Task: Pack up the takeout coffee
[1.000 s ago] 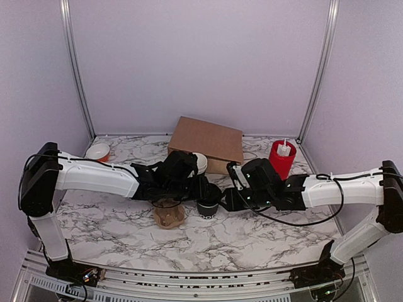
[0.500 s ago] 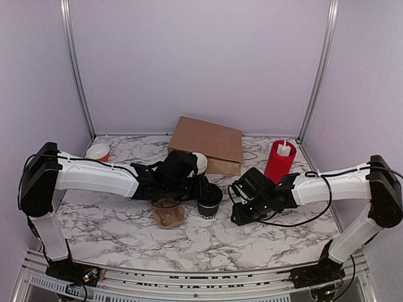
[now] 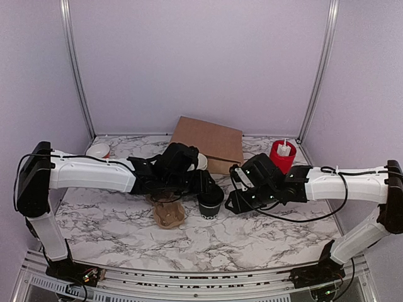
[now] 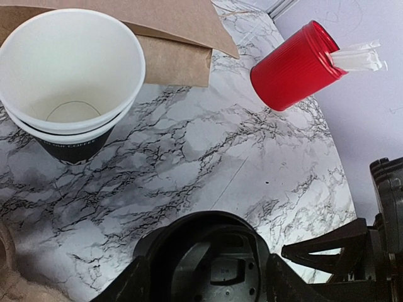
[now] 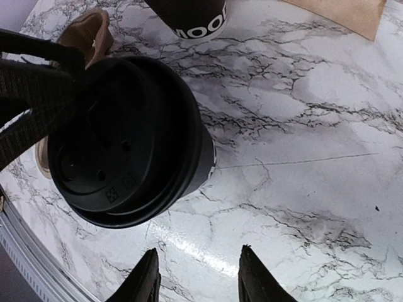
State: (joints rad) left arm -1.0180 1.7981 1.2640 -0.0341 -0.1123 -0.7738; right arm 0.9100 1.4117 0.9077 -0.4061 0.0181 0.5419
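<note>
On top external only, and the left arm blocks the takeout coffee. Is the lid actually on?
Observer: Yes. The right wrist view shows the black lid seated flat on the takeout coffee.
Operator: Is the left end effector gripping it?
Observer: The left wrist view shows the left end effector part open and not gripping it, its fingers just above the lid.
Operator: And the right end effector?
Observer: The right end effector is open and empty. The takeout coffee sits beyond its tips, untouched by them.
</note>
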